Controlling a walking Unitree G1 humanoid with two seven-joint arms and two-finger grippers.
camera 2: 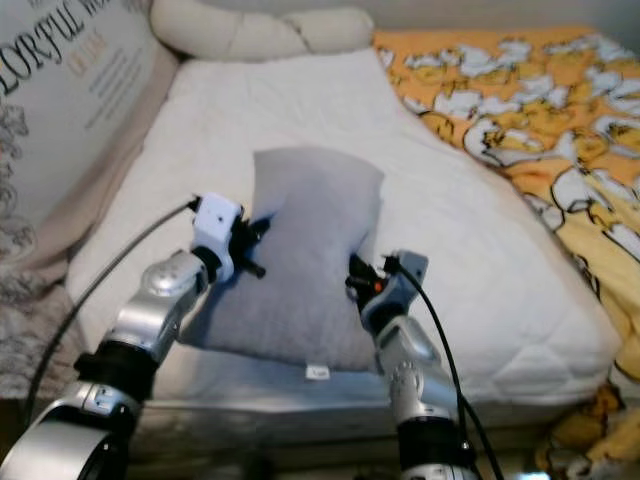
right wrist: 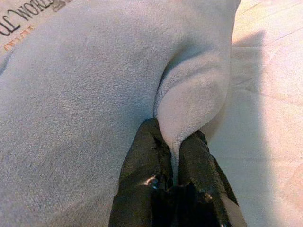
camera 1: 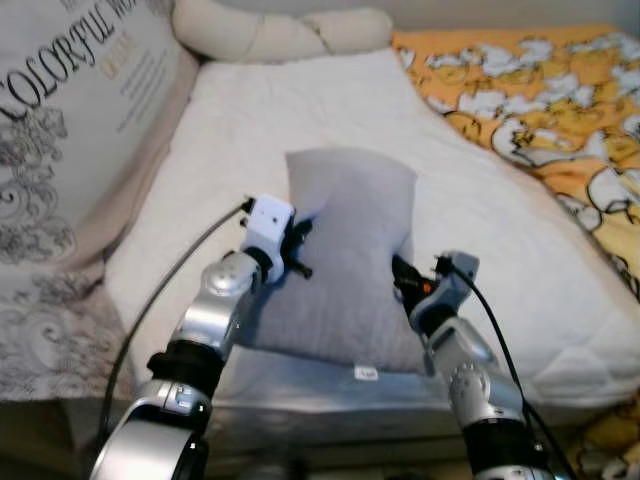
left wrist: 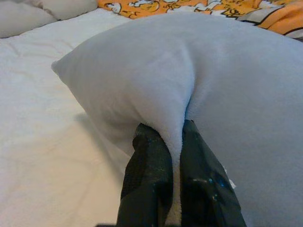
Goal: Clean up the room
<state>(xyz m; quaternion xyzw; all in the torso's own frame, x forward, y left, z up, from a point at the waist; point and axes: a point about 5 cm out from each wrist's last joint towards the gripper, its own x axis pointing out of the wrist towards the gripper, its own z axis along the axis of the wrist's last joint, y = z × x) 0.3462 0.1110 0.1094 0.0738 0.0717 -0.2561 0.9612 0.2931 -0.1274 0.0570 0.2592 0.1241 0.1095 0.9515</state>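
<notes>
1. A wide bed with a white quilted mattress cover [camera 1: 250,140] is being shown across the middle of the head views, running from the lower edge up to the top of the frame.
2. A large grey-and-cream printed cushion with dark lettering [camera 1: 70,130] is being seen leaning at the upper left, and an orange blanket patterned with white cartoon figures [camera 1: 540,110] is lying along the upper right and right edge.
3. A long cream bolster pillow [camera 1: 280,35] is resting at the top centre, against the head of the bed.
4. A soft grey rectangular plush pillow [camera 1: 345,260] is being held up off the bed at the centre of the frame, near the lower edge of the mattress, with a small white tag [camera 1: 366,374] showing at its near hem.
5. The pillow's left side is being pinched by the left gripper [left wrist: 174,189], a fold of grey fabric being clamped between its black fingers [left wrist: 147,179].
6. The pillow's right side is being pinched likewise by the right gripper [right wrist: 174,161], clenched on a bulge of fabric.
7. The step in hand is judged to be a two-handed pick-up of the pillow for tidying.
8. The next move is judged to call for both arms carrying the lifted pillow together, evenly, so that neither fold is being pulled free.
</notes>
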